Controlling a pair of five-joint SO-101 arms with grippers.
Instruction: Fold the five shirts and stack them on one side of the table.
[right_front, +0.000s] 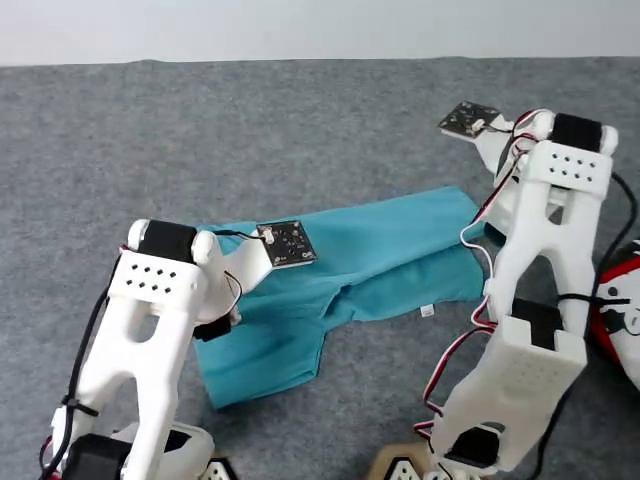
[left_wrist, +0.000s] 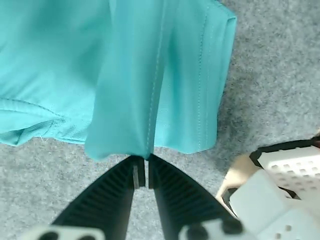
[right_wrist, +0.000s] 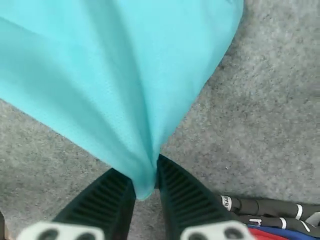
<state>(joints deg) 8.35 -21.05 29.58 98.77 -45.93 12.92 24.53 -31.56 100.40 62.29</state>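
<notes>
Stretching under both arms, the grey table (right_front: 250, 130) carries one teal shirt (right_front: 390, 255), lying partly folded at mid-table. The left arm (right_front: 150, 320) bends over the shirt's near-left part, and the right arm (right_front: 545, 250) rises at its right end. The left gripper (left_wrist: 141, 172) is clamped on a seamed fold. The right gripper (right_wrist: 145, 182) pinches bunched fabric.

Grey carpet-like tbl cover (right_front: 300, 130); white wall (right_front: 300, 25) at far edge.
</notes>
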